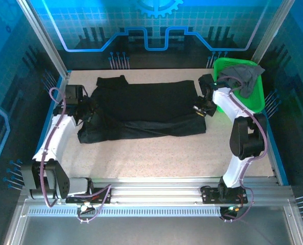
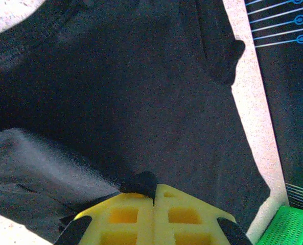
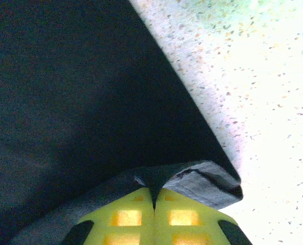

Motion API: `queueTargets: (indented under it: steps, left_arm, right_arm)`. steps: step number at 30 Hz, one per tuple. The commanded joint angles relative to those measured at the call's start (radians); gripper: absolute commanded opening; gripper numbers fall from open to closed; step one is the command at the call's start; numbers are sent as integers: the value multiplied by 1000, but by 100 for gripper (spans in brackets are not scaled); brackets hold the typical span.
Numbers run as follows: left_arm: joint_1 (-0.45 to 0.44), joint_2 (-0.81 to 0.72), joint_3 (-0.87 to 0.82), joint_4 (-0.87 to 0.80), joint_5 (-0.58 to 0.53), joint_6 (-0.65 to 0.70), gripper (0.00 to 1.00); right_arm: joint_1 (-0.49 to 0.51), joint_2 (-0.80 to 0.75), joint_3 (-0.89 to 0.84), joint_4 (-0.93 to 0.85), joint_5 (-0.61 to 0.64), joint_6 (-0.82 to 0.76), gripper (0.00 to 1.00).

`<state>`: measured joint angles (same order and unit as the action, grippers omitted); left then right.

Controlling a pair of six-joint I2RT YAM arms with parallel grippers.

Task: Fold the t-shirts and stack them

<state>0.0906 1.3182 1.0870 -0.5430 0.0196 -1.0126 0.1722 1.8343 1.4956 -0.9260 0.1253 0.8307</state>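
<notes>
The black t-shirt (image 1: 141, 108) lies spread across the middle of the table, its near edge folded over. My left gripper (image 1: 88, 111) is shut on the shirt's left side; in the left wrist view a pinch of black cloth (image 2: 143, 182) sticks out between the yellow fingers (image 2: 125, 214). My right gripper (image 1: 202, 108) is shut on the shirt's right edge, where a lifted fold of cloth (image 3: 192, 178) rides over the fingertips. The dark grey t-shirt (image 1: 243, 76) hangs bunched over the green basket at the back right.
The bright green mesh basket (image 1: 257, 96) stands at the back right, close beside the right arm. Speckled tabletop (image 1: 151, 155) lies bare in front of the shirt. Metal rails and blue walls border the table.
</notes>
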Motion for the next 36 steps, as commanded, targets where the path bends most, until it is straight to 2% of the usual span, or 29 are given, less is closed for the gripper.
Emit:
queueTargets:
  steps: [1, 14, 19, 20, 21, 23, 25, 26, 30, 33, 36]
  left_arm:
    - [24, 18, 41, 5, -12, 47, 0]
    - [60, 121, 73, 41, 0, 91, 0]
    - [72, 222, 119, 79, 23, 135, 0]
    - [77, 254, 129, 93, 46, 144, 0]
    - [86, 292, 145, 105, 85, 150, 0]
    - [100, 353, 192, 95, 147, 162, 23]
    - [103, 371, 234, 56, 155, 191, 47]
    - [103, 362, 243, 39, 153, 201, 54]
    - [103, 260, 195, -69, 129, 211, 54]
    - [103, 143, 33, -107, 134, 168, 49]
    - [110, 66, -117, -124, 137, 153, 43]
  right_arm:
    - [-25, 23, 39, -39, 26, 21, 0]
    - [-38, 124, 162, -57, 5, 8, 0]
    - [-48, 206, 243, -57, -33, -15, 0]
    - [-51, 234, 273, -64, -45, -29, 1]
    - [-57, 261, 301, -66, -67, -46, 9]
    - [-65, 284, 344, -74, -95, -78, 22]
    - [-67, 267, 356, -73, -94, -108, 33]
    - [-67, 245, 348, -73, -85, -121, 37]
    - [-71, 124, 199, -19, -97, -154, 41]
    - [-90, 45, 27, 78, -166, -189, 35]
    - [-115, 19, -89, 153, -246, -252, 33]
